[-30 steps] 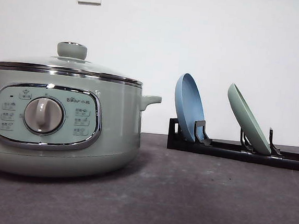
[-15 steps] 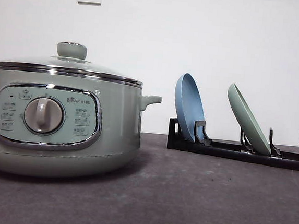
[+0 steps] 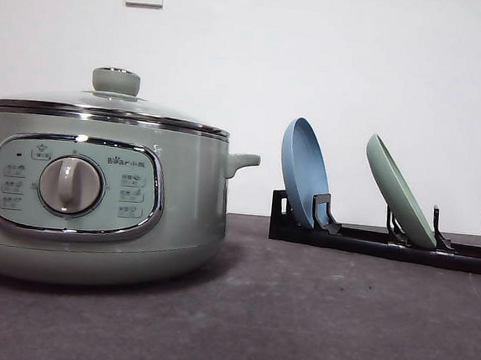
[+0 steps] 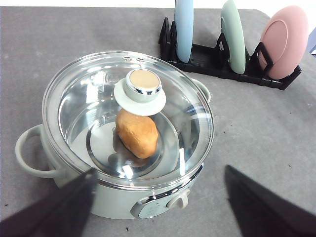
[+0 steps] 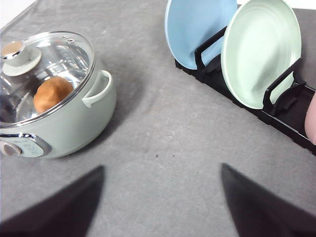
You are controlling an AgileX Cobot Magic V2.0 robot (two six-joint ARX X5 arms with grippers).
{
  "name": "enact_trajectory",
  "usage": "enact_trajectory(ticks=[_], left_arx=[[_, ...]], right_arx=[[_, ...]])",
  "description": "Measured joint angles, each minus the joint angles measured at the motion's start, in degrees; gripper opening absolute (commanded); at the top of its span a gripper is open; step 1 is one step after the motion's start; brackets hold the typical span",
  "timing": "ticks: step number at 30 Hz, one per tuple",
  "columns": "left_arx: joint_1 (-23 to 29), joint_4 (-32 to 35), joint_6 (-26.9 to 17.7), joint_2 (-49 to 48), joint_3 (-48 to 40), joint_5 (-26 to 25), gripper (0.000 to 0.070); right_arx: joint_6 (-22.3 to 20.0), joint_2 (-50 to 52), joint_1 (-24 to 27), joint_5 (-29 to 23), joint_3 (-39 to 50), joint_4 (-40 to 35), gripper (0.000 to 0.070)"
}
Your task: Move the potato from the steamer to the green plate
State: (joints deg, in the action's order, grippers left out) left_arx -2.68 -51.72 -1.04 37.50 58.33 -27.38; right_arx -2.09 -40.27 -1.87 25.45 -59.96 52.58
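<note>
The potato is seen inside the steamer, under its closed glass lid; the green plate is held tilted in the black rack, well apart from the steamer, between the blue plate and the pink plate; the left gripper is spread wide in front of the steamer; the right gripper is likewise spread, over the grey table between steamer and rack.

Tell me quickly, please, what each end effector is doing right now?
Left end effector: open, holding nothing, hovering in front of the steamer.
Right end effector: open, holding nothing, above the bare table.
</note>
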Motion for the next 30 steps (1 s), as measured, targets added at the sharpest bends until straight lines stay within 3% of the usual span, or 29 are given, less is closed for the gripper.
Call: enact_trajectory(ticks=[11,18,30], left_arx=[[0.0,0.0,0.0,0.0,0.0,0.0,0.0566],[0.0,0.0,0.0,0.0,0.0,0.0,0.0566],[0.0,0.0,0.0,0.0,0.0,0.0,0.0565]], right_arx=[[0.0,0.0,0.0,0.0,0.0,0.0,0.0533],[3.6,-1.8,0.0,0.0,-0.4,-3.0,0.0533],[7.4,-19.1,0.0,0.0,-13.6,-7.3,0.0532]])
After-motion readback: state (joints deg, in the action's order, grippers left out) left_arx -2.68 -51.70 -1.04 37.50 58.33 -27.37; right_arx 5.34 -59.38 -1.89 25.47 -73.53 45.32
